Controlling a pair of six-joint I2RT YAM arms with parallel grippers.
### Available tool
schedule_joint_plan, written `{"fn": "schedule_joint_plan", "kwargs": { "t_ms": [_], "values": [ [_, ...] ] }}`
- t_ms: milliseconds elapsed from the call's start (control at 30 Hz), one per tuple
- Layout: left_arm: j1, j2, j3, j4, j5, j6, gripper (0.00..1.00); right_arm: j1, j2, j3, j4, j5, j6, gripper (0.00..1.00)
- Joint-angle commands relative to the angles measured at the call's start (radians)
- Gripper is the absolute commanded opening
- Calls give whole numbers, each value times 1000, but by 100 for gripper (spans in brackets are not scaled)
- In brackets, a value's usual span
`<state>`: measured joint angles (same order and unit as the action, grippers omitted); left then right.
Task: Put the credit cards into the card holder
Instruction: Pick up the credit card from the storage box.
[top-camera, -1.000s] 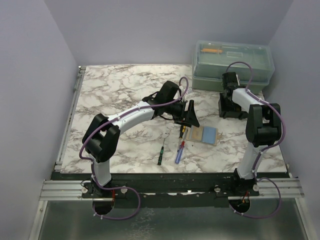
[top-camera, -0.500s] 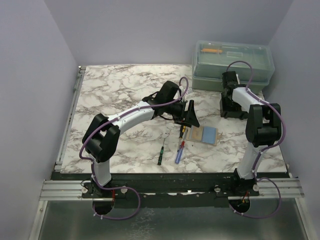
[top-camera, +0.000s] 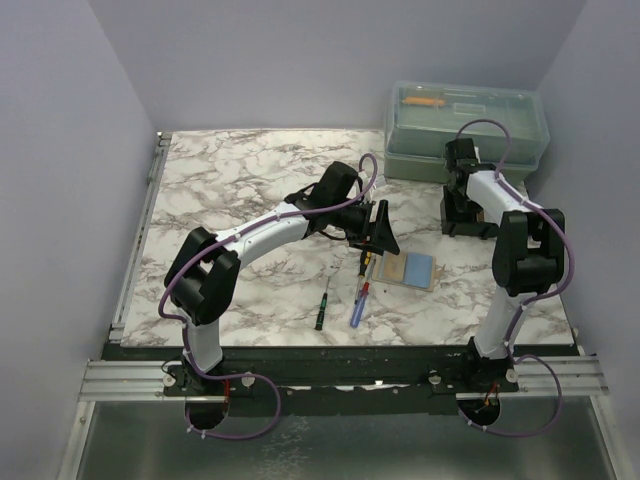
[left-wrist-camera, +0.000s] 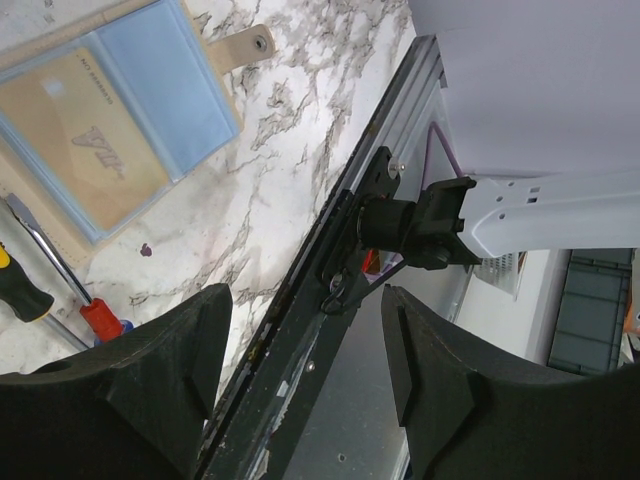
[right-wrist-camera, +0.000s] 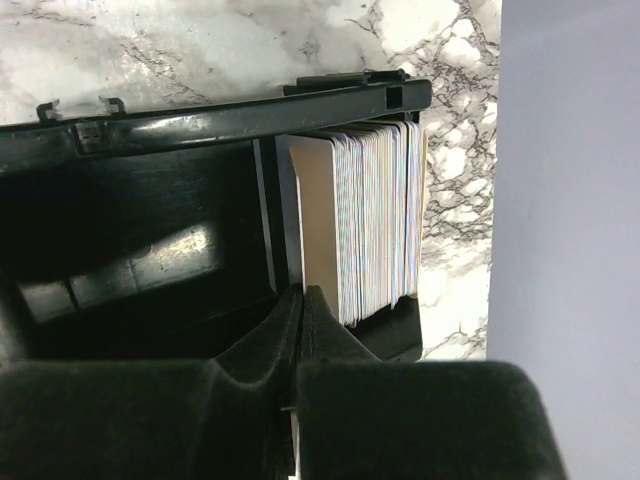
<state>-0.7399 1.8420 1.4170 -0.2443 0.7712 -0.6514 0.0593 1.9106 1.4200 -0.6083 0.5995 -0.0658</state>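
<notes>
The right gripper (right-wrist-camera: 300, 330) is down in a black card tray (right-wrist-camera: 150, 240) that sits just in front of the translucent green toolbox (top-camera: 467, 125). Its two fingers are pressed tight together, their tips against the near edge of the stack of credit cards (right-wrist-camera: 375, 220). The cards stand on edge, packed into the tray's narrow end just beyond and to the right of those tips. I cannot tell whether a single card is pinched between the fingers, as the tray's dividing wall crowds in right beside them. The left gripper (left-wrist-camera: 300, 400) hangs tilted over the middle of the marble table (top-camera: 240, 180) with its fingers spread wide and nothing between them. The card holder (top-camera: 410, 268) lies unfolded and flat just beyond it, showing clear pockets and its snap tab (left-wrist-camera: 250, 45). A red-and-blue screwdriver (left-wrist-camera: 100, 318) and a black-and-yellow one (left-wrist-camera: 15, 290) lie right beside the holder, close under the left fingers. A green screwdriver lies nearer the arm bases.
</notes>
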Motion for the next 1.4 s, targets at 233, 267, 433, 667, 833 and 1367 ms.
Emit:
{"fn": "schedule_joint_plan", "kwargs": {
  "t_ms": [233,267,433,667,833,1367],
  "values": [
    [-4,-6,-9,23,28,-4,68,-12,-80,83,-88,-115,265,0],
    [-4,-5,-9,23,29,-4,68,-16,-76,102,-111,-133,301,0],
    [-3,0,-10,23,30,-4,68,-26,-31,213,-251,-163,469,0],
    [-5,3,-9,23,35,-4,68,-50,-93,193,-245,-272,534,0],
    [5,5,-3,23,51,-1,68,-53,-275,57,-145,-437,436,0],
    [111,39,-101,300,69,-239,67,-53,-773,-726,401,-1299,521,0]
  ]
}}
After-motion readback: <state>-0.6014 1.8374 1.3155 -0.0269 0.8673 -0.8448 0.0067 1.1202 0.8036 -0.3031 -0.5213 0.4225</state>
